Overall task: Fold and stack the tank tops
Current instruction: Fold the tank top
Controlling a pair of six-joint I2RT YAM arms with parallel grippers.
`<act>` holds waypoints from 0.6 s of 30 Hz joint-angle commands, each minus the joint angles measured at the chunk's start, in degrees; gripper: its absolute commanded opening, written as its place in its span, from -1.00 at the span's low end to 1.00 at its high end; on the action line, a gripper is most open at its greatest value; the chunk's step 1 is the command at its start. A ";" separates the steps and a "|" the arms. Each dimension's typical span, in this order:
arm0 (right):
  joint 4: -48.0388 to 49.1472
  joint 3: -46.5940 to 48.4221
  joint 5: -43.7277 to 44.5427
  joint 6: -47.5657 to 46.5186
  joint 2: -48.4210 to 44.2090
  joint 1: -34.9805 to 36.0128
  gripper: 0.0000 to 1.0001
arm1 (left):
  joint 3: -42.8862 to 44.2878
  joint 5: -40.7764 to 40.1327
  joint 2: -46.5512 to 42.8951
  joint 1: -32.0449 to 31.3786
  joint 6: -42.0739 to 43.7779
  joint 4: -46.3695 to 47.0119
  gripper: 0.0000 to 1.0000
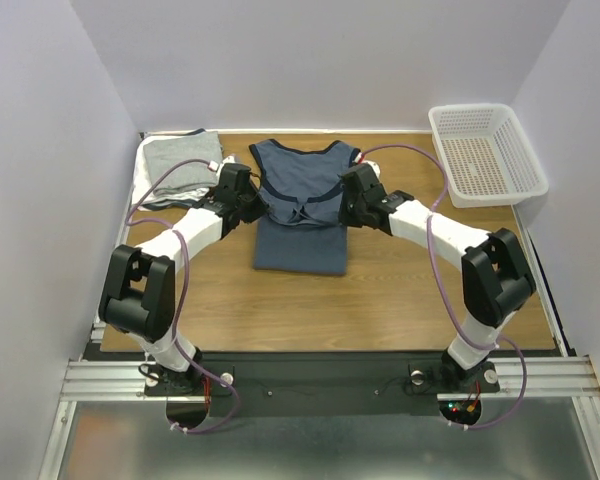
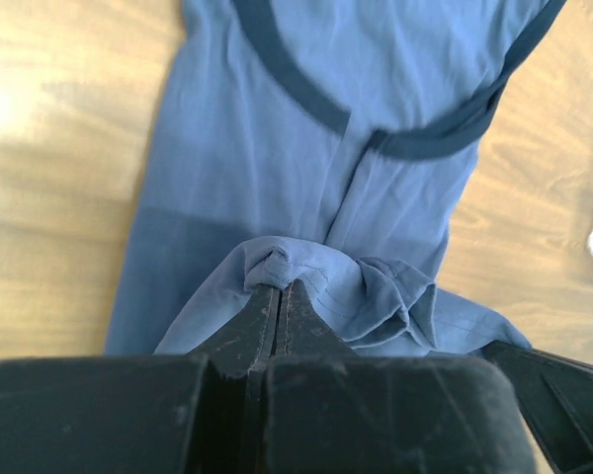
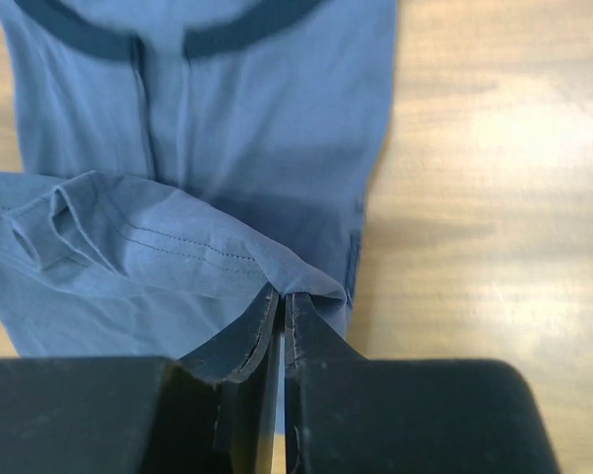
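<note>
A slate-blue tank top (image 1: pixel 300 205) with navy trim lies on the wooden table, neck end far. My left gripper (image 1: pixel 252 203) is shut on its bottom hem at the left side; the bunched hem (image 2: pixel 316 286) shows at the fingertips in the left wrist view. My right gripper (image 1: pixel 348 203) is shut on the hem at the right side, where the stitched hem edge (image 3: pixel 227 257) drapes over the fingertips. Both hold the hem lifted above the shirt's middle. A folded light grey tank top (image 1: pixel 180 165) lies at the far left.
A white perforated plastic basket (image 1: pixel 486 152) stands at the far right corner. White walls close in the table on three sides. Bare wood (image 1: pixel 310 310) lies between the shirt and the arm bases.
</note>
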 commanded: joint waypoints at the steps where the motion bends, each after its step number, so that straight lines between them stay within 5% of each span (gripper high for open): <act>1: 4.38 4.74 -1.02 -1.54 2.50 -1.46 -0.98 | 4.83 1.55 2.32 1.46 1.40 3.73 -1.00; 8: 5.00 10.19 -2.16 -1.90 9.45 -4.09 -0.99 | 9.31 2.52 10.41 3.13 1.49 5.49 -1.00; 11: 5.00 12.21 -2.87 -2.16 12.35 -5.24 -0.74 | 10.19 4.36 13.41 3.92 1.49 7.25 -1.00; 15: 5.09 14.58 -3.66 -2.68 13.67 -6.29 -0.12 | 9.58 5.16 12.89 4.62 0.88 10.06 -0.15; 18: 5.00 16.25 -3.40 -3.65 13.58 -6.38 0.27 | 9.67 4.19 10.52 5.06 1.14 10.77 0.10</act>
